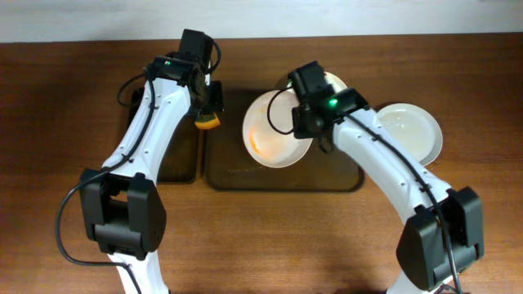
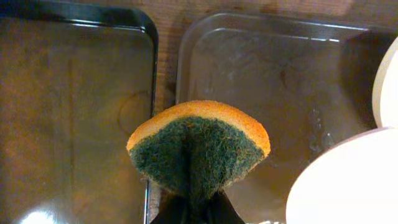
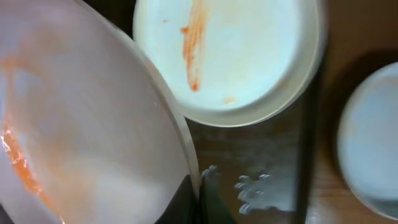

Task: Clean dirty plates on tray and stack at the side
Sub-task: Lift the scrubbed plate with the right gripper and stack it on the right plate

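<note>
My right pincer (image 3: 198, 198) is clamped on the rim of a round white shallow plate (image 3: 93, 124), holding it tilted up over the middle of the big brown rectangular tray (image 1: 282, 178). That plate has orange-red streaks on its face, so it's not wiped yet.

My left pincer (image 2: 196, 213) is squeezed tight on a folded orange sponge with a green scouring face (image 2: 199, 146). It hangs over the tray's left edge, near the lifted plate but not touching it as far as I can tell.

Further out, a second white plate (image 3: 236, 56) lies flat at the tray's far right corner with a long orange smear down its middle. A third white plate (image 1: 413, 131) sits on the wooden table (image 1: 73, 98) just off the tray's right side. It looks plain white, so I'd call that one done. Off the tray's left side there's a narrower black tray (image 2: 74, 112).

So roughly: one of three cleaned, one in hand ready for scrubbing, one waiting on the tray. The side pile is just that single plate so far.
</note>
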